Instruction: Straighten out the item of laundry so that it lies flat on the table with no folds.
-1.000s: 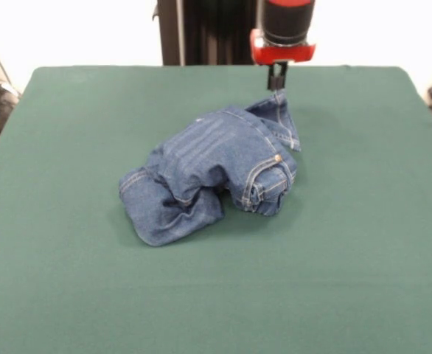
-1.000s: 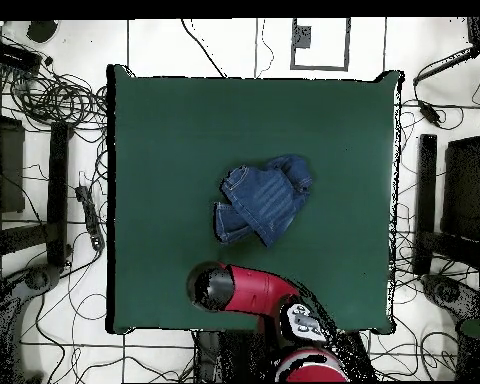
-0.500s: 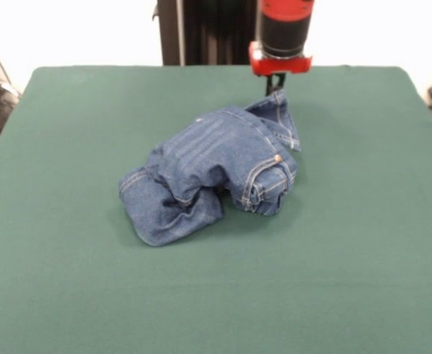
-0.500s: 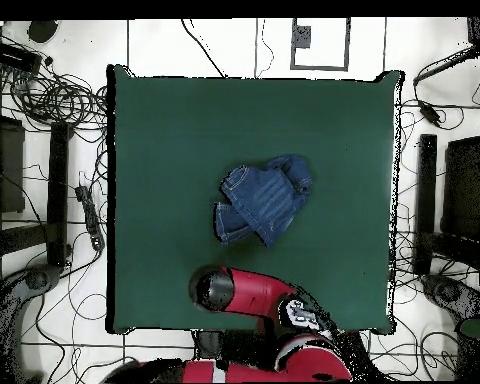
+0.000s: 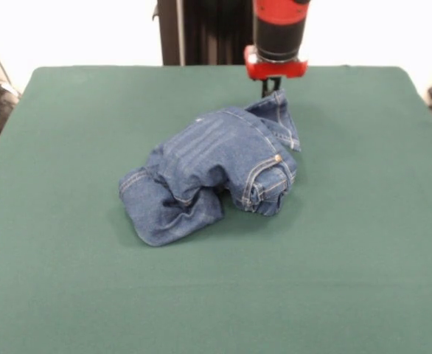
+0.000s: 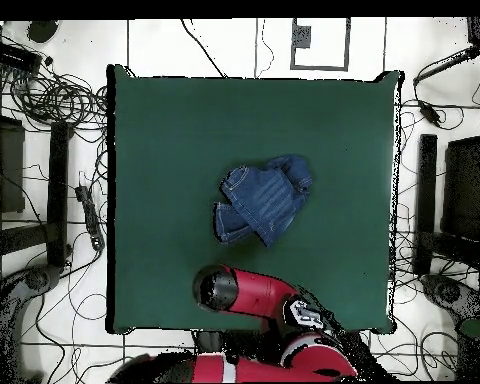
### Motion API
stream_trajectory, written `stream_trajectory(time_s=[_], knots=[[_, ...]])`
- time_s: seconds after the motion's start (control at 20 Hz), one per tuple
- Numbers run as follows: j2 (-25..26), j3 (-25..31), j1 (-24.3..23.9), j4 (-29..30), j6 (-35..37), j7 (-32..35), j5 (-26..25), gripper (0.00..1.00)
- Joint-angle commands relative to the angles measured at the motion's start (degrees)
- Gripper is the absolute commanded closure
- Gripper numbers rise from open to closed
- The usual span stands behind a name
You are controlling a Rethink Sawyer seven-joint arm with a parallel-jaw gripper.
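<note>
On the green surface [image 5: 68, 295], the small pair of blue jeans [image 5: 212, 173] lies bunched in a crumpled heap near the middle, one end folded under and a flap of denim standing up at its far side. Just behind that flap hangs the claw [image 5: 272, 85] below the red and black arm [image 5: 279, 29]; whether its tips are apart or together cannot be told.

A pale floor [image 6: 234, 45] marked with dark lines surrounds the work area, strewn with loose black cables [image 6: 64, 95]; a coiled bundle and a power strip [image 6: 14, 53] lie in one corner; dark stands [image 6: 426, 200] flank both sides; a grey-framed square [image 6: 319, 45] sits on the floor; in the front view a white wall [image 5: 83, 29] stands behind, lit evenly.
</note>
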Motion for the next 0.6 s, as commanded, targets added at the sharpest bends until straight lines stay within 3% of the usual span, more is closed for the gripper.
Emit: stream_trajectory(time_s=[0.05,0.25,0.6], knots=[[-4.5,4.5,0.3,1.3,0.4,9.6,0.1,1.00],[-10.4,4.6,0.7,5.5,4.1,10.3,1.0,1.00],[-16.0,5.5,0.8,10.8,5.2,10.6,1.4,1.00]])
